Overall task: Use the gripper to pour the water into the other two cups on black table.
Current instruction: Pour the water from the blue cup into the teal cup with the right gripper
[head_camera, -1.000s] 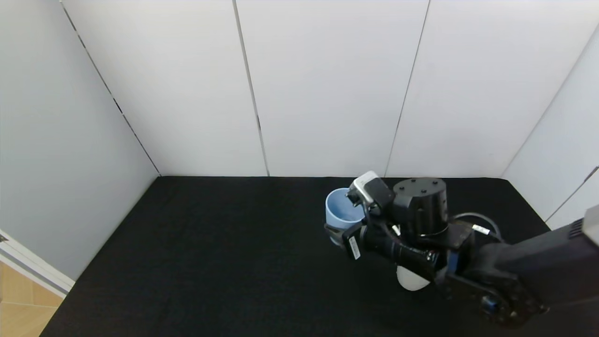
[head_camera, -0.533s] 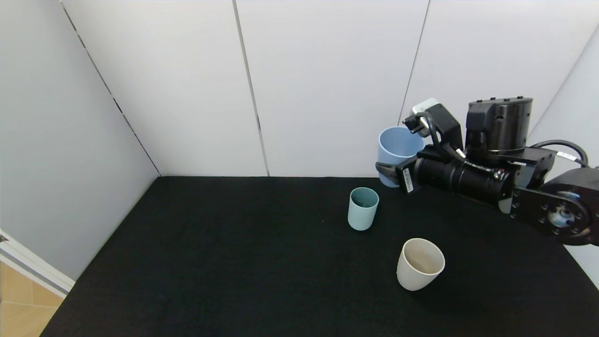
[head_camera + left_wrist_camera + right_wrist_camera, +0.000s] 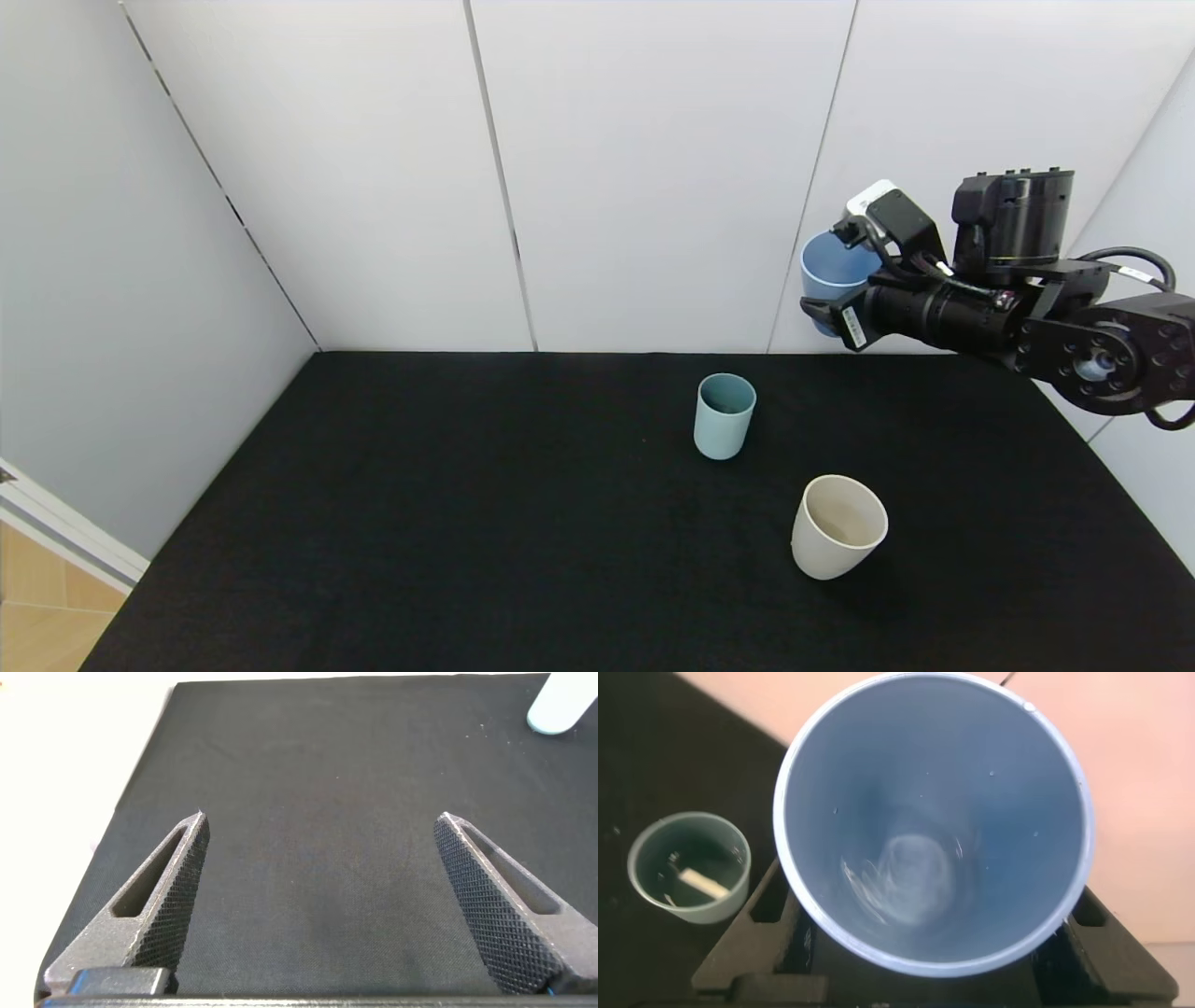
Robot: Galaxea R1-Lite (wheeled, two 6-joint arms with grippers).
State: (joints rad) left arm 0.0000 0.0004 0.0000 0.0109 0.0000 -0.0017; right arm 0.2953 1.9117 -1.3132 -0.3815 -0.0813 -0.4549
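Up and rightward since half a second before went the right gripper (image 3: 822, 313), clamped on the light blue cup (image 3: 831, 275), while the teal cup (image 3: 724, 416) stood below-left at centre frame, the cream cup (image 3: 837, 527) lower right.

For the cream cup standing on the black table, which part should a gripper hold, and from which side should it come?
Probably grip the cream cup across its outer wall, near mid-height, coming in level from the right, where the right gripper already is, holding the light blue cup. The cup stands upright with no handle and tapers downward, so fingers must straddle the wall.
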